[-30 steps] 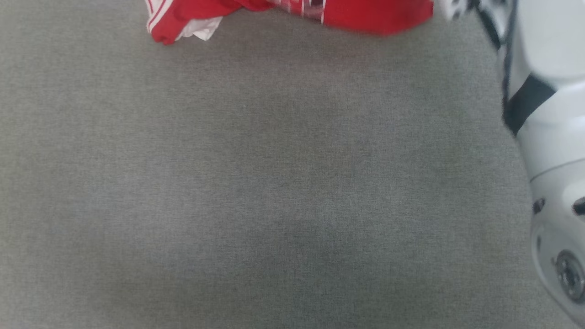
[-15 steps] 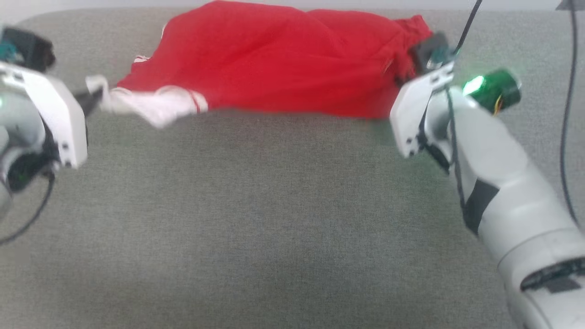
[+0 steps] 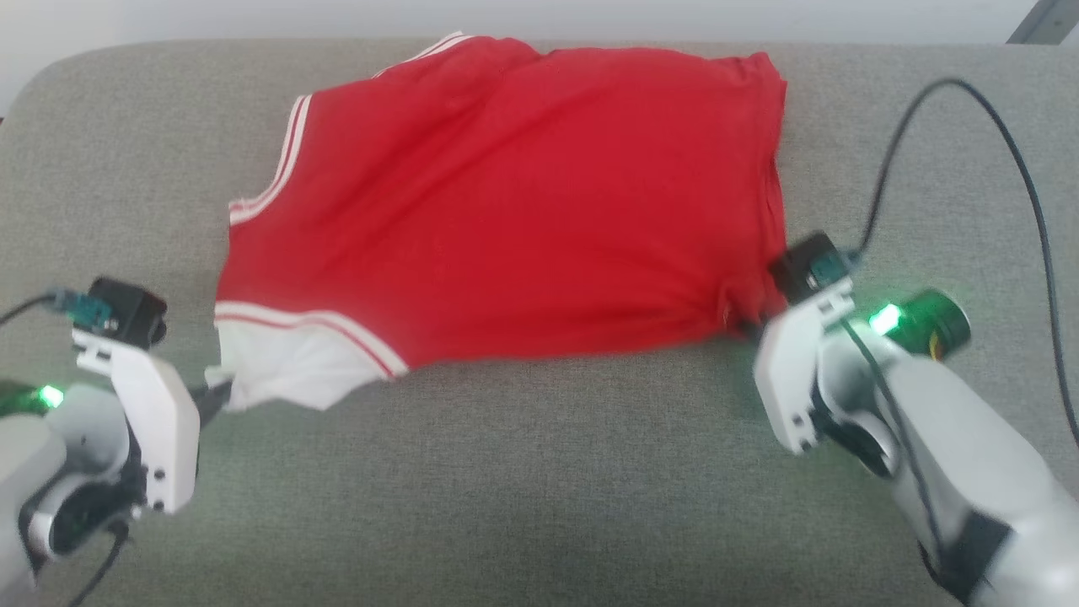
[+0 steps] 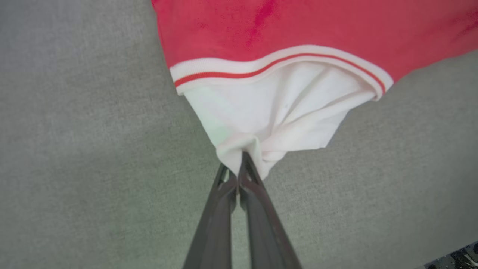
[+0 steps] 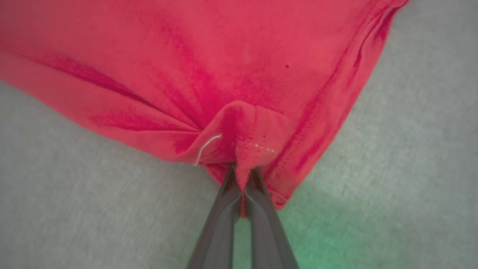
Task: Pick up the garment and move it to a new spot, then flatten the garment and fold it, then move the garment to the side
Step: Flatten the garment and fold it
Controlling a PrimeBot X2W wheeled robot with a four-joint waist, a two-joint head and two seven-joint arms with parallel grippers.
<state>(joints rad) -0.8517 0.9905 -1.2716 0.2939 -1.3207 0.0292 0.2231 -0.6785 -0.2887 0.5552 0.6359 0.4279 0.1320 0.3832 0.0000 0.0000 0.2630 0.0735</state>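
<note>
The garment [image 3: 514, 211], a bright red jersey with a white sleeve edged in red stripes, lies spread across the grey cushion, plain red side up; its lettering is hidden. My left gripper [image 3: 221, 392] at the lower left is shut on the white sleeve's corner [image 4: 242, 149], its dark fingers [image 4: 224, 194] pinching a bunch of cloth. At the lower right my right gripper [image 3: 746, 324] is shut on the red hem corner [image 5: 242, 149], where the fabric gathers into folds around the fingertips [image 5: 257, 186].
The grey upholstered cushion [image 3: 523, 489] runs wide in front of the garment. Its rounded back-left corner [image 3: 50, 76] meets a pale wall. A black cable [image 3: 1011, 143] loops above my right arm.
The head camera has tilted, so the whole picture shifted. The garment has gone from hanging in the air to lying spread on the cushion, stretched between both grippers, which now sit lower and nearer.
</note>
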